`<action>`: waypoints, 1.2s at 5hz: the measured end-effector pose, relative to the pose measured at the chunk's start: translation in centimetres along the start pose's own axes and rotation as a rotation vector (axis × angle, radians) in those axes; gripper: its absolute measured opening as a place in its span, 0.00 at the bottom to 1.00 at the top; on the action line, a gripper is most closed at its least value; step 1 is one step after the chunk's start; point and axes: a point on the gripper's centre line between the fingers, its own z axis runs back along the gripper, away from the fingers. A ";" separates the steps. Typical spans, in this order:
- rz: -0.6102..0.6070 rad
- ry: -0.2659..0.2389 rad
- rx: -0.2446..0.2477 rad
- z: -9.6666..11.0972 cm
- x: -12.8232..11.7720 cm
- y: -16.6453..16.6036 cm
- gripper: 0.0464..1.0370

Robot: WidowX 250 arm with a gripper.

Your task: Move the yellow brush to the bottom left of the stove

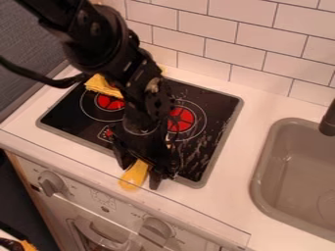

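The yellow brush [135, 175] lay at the front of the stove [214, 156], near the middle of its front side, with its rounded yellow end out past the grey rim, over the white counter [227, 184] by its front edge. The rest of it ran back under the black gripper [139, 174], which hung down directly over it; whether the gripper had hold of the brush or merely stood around it, I could not tell. The arm [105, 44] came in from the upper left and slanted across the stove, covering part of its black top

Behind the arm, a yellow cloth [102, 86] sat at the back left of the stove, beside the left red burner [110, 102]. The right red burner [181, 119] showed just beside the arm, and pale streaks marked the black surface nearer the front right corner. To the right, a grey-beige sink [294, 176] was set into the counter, with a dark faucet [328, 120] at the view's edge. White tiles [235, 46] lined the wall behind, and below the counter's front edge were a left knob [50, 183] and a right knob [155, 231]
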 end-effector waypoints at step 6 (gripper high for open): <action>0.083 -0.138 -0.106 6.8 7.2 0.7 0.05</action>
